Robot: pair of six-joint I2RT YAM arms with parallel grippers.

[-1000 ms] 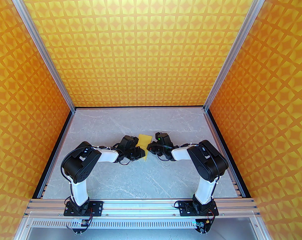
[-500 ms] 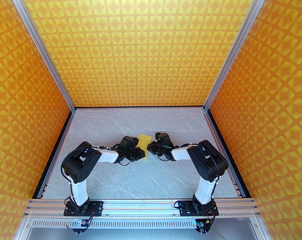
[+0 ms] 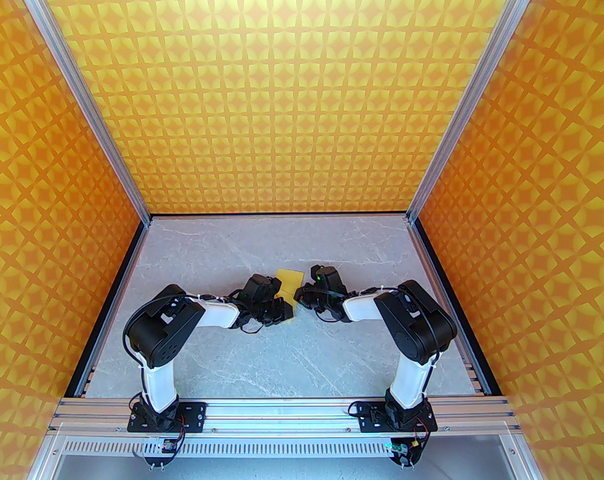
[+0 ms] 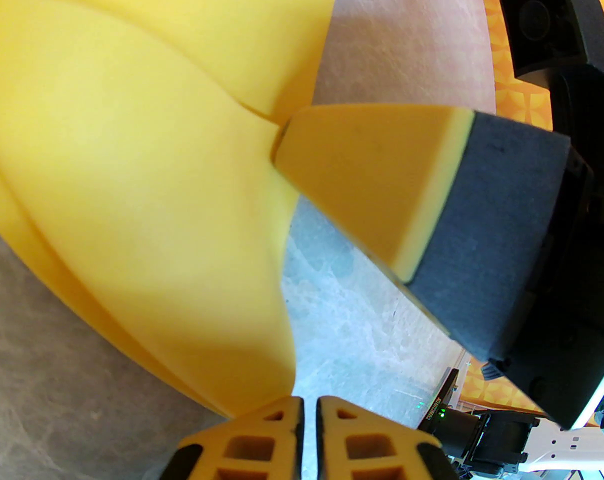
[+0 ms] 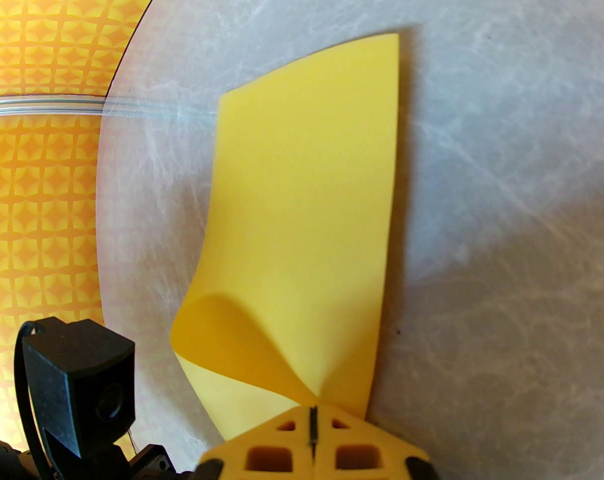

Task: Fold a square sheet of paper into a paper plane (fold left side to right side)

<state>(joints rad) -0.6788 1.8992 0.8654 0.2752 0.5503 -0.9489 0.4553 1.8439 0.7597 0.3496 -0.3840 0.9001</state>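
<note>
The square sheet of paper [image 3: 288, 280] is plain yellow and lies on the grey table between both grippers. Its left side curls up and over toward the right [image 4: 132, 143], leaving a rounded loop rather than a flat crease [image 5: 307, 193]. My left gripper [image 4: 309, 413] [image 3: 288, 312] is slightly open at the sheet's near corner. My right gripper [image 5: 312, 430] [image 3: 298, 295] is shut on the sheet's edge where the layers meet. In the left wrist view its fingers [image 4: 382, 183] touch the paper from the right. The paper plane is not finished yet.
The marble-grey table [image 3: 282, 358] is walled by orange star-patterned panels [image 3: 302, 93] at the back and on both sides. An aluminium rail [image 3: 302, 410] runs along the near edge. The left arm's black camera block [image 5: 77, 368] sits close to the sheet.
My left gripper has shifted slightly right over the sheet's near end, covering more of it. The right arm has not moved.
</note>
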